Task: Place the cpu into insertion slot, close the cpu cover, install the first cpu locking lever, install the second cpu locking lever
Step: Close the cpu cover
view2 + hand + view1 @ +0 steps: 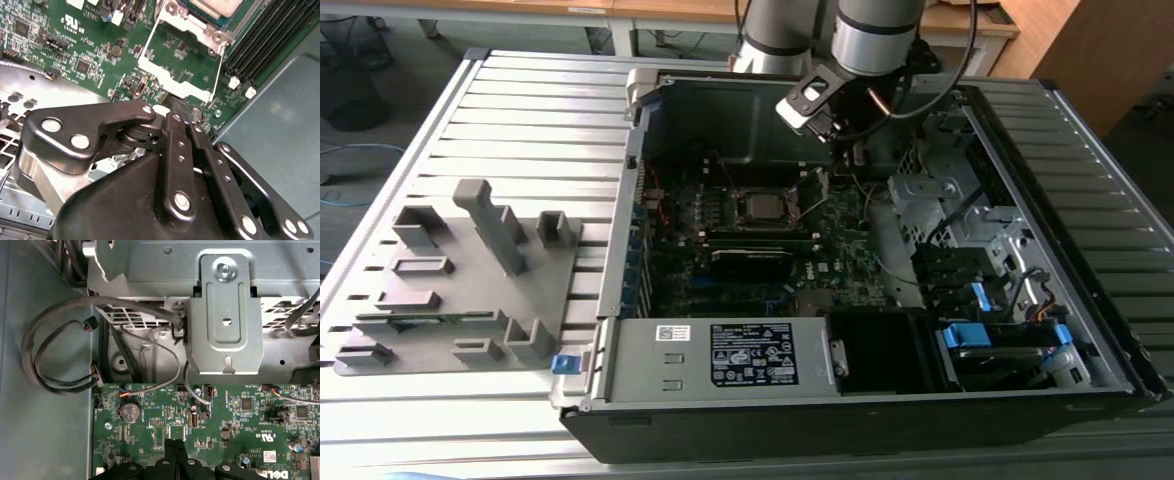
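Inspecting: my gripper (181,113) sits, fingers pressed together, just beside the free edge of the cpu cover (152,66). Thin, stiff, light plate, I judge; best worked at that edge.

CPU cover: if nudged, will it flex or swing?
Thin and windowed, the cover is probably light and slightly springy. It seems hinged beside the cpu, so it likely swings rather than slides.

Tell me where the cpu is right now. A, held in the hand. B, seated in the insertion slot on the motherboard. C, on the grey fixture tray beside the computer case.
B: in the exterior view, the silver-grey top of the cpu sits inside the insertion slot on the motherboard.
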Robot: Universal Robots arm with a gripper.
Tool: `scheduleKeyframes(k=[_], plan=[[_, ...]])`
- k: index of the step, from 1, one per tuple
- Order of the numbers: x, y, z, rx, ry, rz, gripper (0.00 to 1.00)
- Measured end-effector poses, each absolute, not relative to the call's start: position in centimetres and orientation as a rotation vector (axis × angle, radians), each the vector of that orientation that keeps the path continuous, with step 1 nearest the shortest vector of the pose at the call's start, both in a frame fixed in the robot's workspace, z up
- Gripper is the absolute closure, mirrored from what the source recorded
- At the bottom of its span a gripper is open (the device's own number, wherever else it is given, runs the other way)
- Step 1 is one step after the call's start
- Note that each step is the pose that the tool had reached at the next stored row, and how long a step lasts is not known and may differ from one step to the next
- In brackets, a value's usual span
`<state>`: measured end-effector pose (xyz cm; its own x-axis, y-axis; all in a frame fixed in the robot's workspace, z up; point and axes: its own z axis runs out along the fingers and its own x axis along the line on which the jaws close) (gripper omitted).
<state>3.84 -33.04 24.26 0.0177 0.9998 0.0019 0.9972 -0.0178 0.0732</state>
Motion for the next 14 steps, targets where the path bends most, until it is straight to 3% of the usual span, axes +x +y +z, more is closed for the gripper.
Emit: scheduleKeyframes(k=[14], plan=[[1.0,-33.1,24.2,2.197,2.159,0.095,0.89]])
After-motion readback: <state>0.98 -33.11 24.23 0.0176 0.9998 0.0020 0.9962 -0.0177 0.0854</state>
